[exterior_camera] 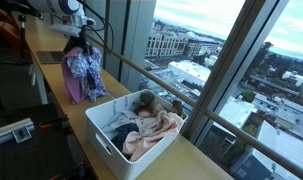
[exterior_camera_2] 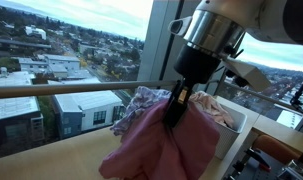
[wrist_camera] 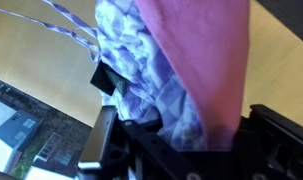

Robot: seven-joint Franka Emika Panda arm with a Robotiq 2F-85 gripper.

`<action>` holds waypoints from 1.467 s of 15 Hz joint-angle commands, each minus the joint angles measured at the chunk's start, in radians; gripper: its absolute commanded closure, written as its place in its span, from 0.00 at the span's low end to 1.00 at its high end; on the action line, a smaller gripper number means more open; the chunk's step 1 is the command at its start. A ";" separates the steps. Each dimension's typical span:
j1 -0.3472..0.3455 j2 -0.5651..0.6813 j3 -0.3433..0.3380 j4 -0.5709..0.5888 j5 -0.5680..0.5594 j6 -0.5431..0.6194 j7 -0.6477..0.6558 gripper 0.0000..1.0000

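My gripper [exterior_camera: 81, 47] is shut on a bundle of cloth and holds it hanging above the wooden counter [exterior_camera: 61, 85]. The bundle is a pink garment [exterior_camera_2: 161, 145] together with a blue-and-white patterned garment [exterior_camera: 83, 72]. In the wrist view the pink cloth [wrist_camera: 206, 50] and the patterned cloth [wrist_camera: 151, 60] fill the space between the jaws [wrist_camera: 186, 130], with patterned strings trailing to the upper left. The cloth's lower end touches or nearly touches the counter in an exterior view [exterior_camera_2: 141, 165].
A white plastic basket [exterior_camera: 106, 140] full of clothes stands on the counter beside the hanging bundle; it also shows in an exterior view [exterior_camera_2: 231, 135]. Large windows with a handrail [exterior_camera: 156, 80] run along the counter's far edge. A chair and floor lie on the other side.
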 commanded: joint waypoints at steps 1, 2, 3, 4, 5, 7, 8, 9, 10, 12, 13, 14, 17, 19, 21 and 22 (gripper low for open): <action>0.060 0.084 -0.004 0.114 -0.023 -0.037 0.030 1.00; 0.070 0.103 -0.006 0.133 -0.015 -0.038 0.024 1.00; 0.079 0.118 -0.008 0.150 -0.013 -0.039 0.022 1.00; 0.087 0.134 -0.013 0.166 -0.017 -0.040 0.023 1.00; 0.091 0.145 -0.018 0.174 -0.019 -0.041 0.023 1.00; 0.084 0.157 -0.037 0.175 -0.021 -0.036 0.017 1.00; 0.074 0.158 -0.045 0.169 -0.015 -0.033 0.011 1.00; 0.060 0.155 -0.058 0.154 -0.011 -0.024 0.005 1.00; 0.047 0.153 -0.069 0.144 -0.002 -0.018 -0.003 1.00; 0.023 0.149 -0.089 0.125 0.006 -0.008 -0.013 1.00; 0.012 0.151 -0.098 0.120 0.003 -0.004 -0.016 1.00; 0.001 0.146 -0.107 0.110 0.002 -0.001 -0.019 1.00; -0.033 0.139 -0.126 0.087 0.003 0.006 -0.029 1.00; -0.056 0.128 -0.135 0.070 0.007 0.012 -0.037 1.00; -0.076 0.120 -0.143 0.059 0.009 0.014 -0.043 1.00; -0.081 0.116 -0.150 0.056 0.002 0.012 -0.040 1.00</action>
